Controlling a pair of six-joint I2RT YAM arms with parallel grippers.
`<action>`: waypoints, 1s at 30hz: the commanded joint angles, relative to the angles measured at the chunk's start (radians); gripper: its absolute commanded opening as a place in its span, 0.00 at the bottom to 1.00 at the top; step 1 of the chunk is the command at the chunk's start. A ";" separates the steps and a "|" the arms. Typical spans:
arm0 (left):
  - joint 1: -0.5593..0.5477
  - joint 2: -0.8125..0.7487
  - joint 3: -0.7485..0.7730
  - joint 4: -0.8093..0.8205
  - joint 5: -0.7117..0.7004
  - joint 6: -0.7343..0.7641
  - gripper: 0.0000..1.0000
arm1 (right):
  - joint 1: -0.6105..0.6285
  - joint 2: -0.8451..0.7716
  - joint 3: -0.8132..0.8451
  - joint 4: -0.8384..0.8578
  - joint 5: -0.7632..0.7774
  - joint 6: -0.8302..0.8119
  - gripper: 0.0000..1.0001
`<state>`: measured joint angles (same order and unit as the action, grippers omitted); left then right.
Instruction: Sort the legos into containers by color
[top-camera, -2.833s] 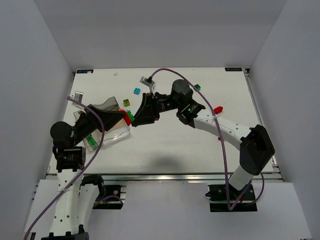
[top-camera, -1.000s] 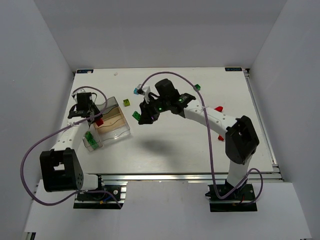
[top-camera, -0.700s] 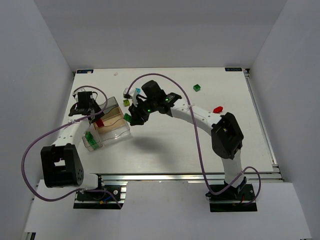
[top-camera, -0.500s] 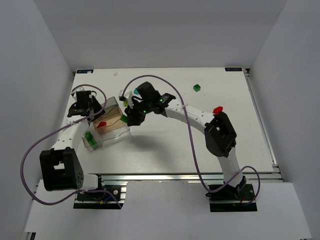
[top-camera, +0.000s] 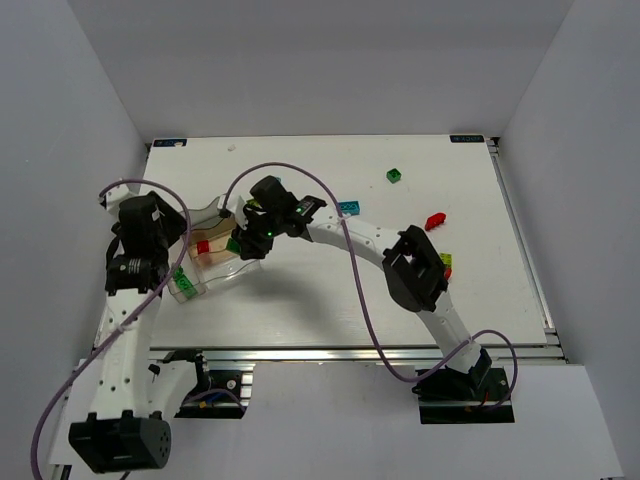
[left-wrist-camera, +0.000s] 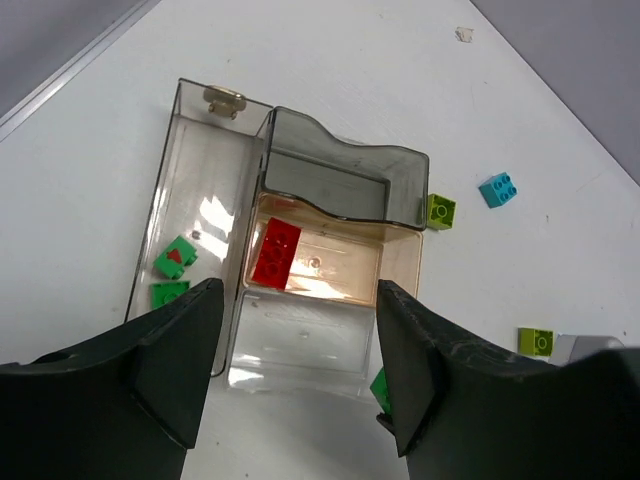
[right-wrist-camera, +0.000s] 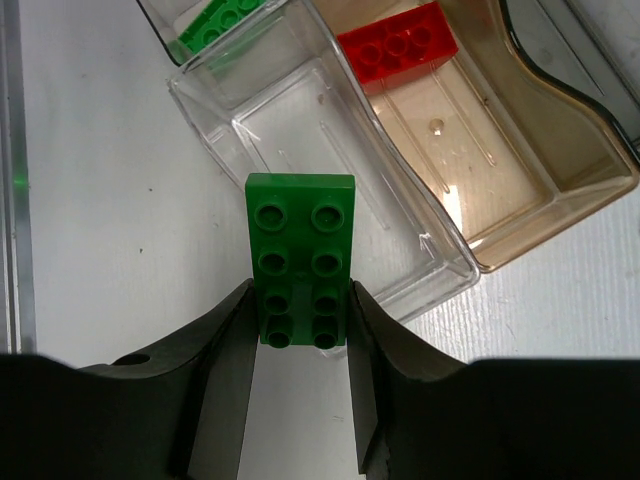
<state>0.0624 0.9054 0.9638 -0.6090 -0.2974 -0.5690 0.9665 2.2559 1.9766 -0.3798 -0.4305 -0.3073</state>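
Observation:
The clear divided tray (top-camera: 226, 274) lies at the left of the table. It holds a red brick (top-camera: 203, 246) in its amber compartment and two green bricks (top-camera: 180, 278) in its left compartment. My right gripper (top-camera: 243, 245) is shut on a dark green eight-stud brick (right-wrist-camera: 300, 250) and holds it over the tray's near clear compartment (right-wrist-camera: 330, 130). My left gripper (left-wrist-camera: 300, 385) is open and empty, raised above the tray's (left-wrist-camera: 330, 372) left side. The red brick (left-wrist-camera: 276, 250) and the green bricks (left-wrist-camera: 175, 258) show below it.
Loose bricks lie on the table: lime (left-wrist-camera: 440, 210) beside the tray's far corner, cyan (top-camera: 349, 208), dark green (top-camera: 395, 176), red (top-camera: 435, 220), and a lime-and-red pair (top-camera: 447, 263) at the right. The right arm stretches across the middle of the table.
My right gripper has carried the green brick leftward to above the tray. My left gripper has let go of the red brick in the tray and drawn back and up.

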 joint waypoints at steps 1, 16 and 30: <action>0.004 -0.051 0.022 -0.146 -0.042 -0.037 0.72 | 0.011 -0.009 0.056 0.030 -0.019 -0.012 0.00; -0.006 -0.361 0.203 -0.161 -0.023 -0.152 0.72 | 0.112 0.140 0.160 0.456 -0.182 0.385 0.00; -0.006 -0.373 0.341 -0.307 0.009 -0.100 0.73 | 0.166 0.278 0.251 0.611 -0.004 0.461 0.00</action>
<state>0.0612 0.5289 1.2655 -0.8745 -0.3103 -0.6849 1.1301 2.5149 2.1696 0.1375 -0.5053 0.1471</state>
